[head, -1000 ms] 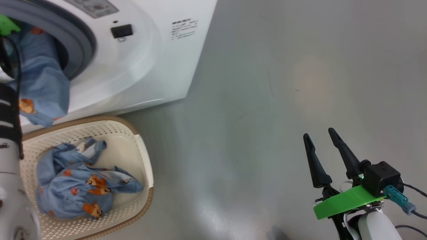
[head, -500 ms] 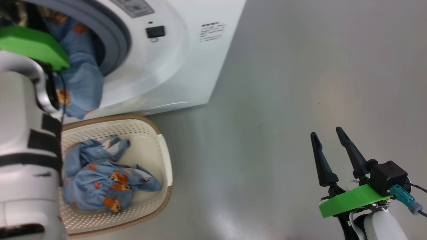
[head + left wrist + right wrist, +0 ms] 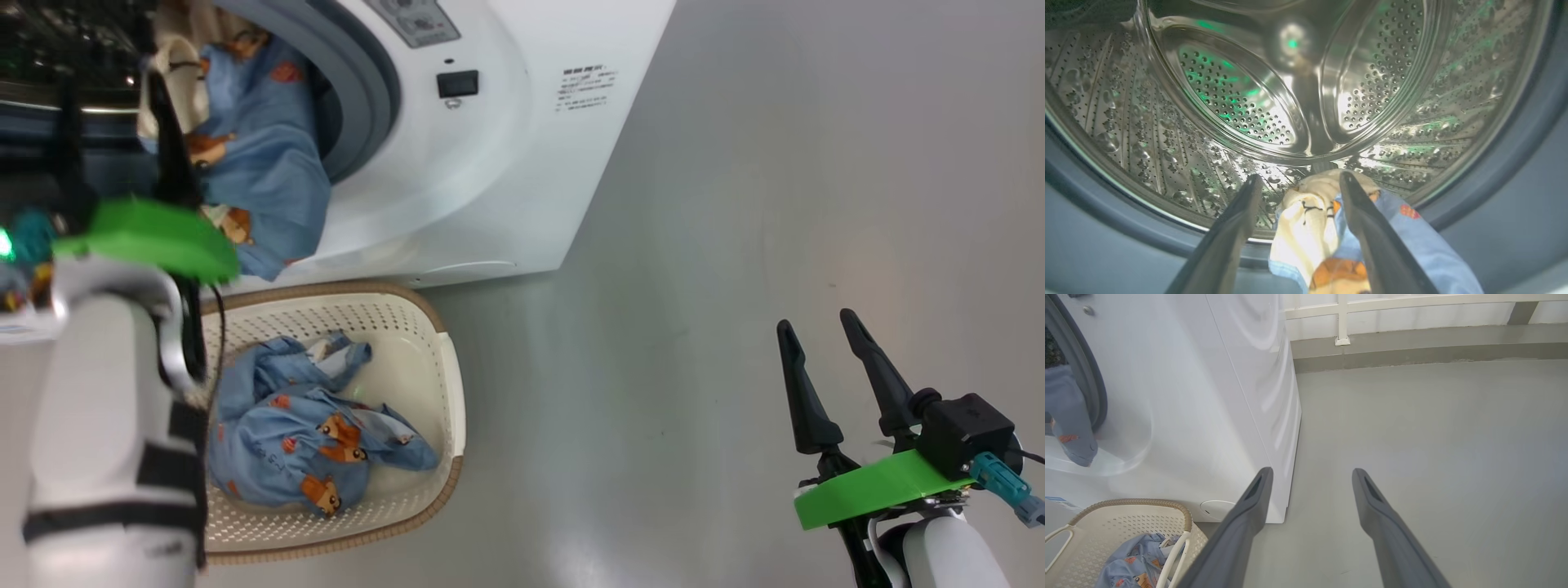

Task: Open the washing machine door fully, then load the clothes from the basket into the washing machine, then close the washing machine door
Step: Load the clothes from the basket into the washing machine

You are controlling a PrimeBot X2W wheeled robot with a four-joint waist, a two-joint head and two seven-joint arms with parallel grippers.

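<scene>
The washing machine [image 3: 506, 163] stands with its mouth open, and its steel drum [image 3: 1229, 102] sits inside the grey gasket [image 3: 1515, 143]. The washing machine door is out of view. One piece of the clothes [image 3: 269, 163], blue with bears and a cream part [image 3: 1306, 228], hangs over the gasket lip, half inside. My left gripper [image 3: 114, 98] [image 3: 1300, 177] is open at the mouth, its fingers on either side of the cream part. More of the clothes [image 3: 310, 433] lie in the basket [image 3: 445, 359] in front of the machine. My right gripper [image 3: 816, 321] [image 3: 1311, 471] hangs open and holds nothing, over the floor to the right.
Grey floor [image 3: 735, 204] stretches to the right of the machine and the basket. In the right wrist view a low wall with a pale railing [image 3: 1343, 318] runs behind the machine [image 3: 1208, 396]. The basket [image 3: 1126, 522] stands close against the machine's front.
The camera has turned, so the whole picture has slid right. My left gripper has drawn back out of the drum toward me, and the blue piece still hangs over the lip. The right arm has moved a little.
</scene>
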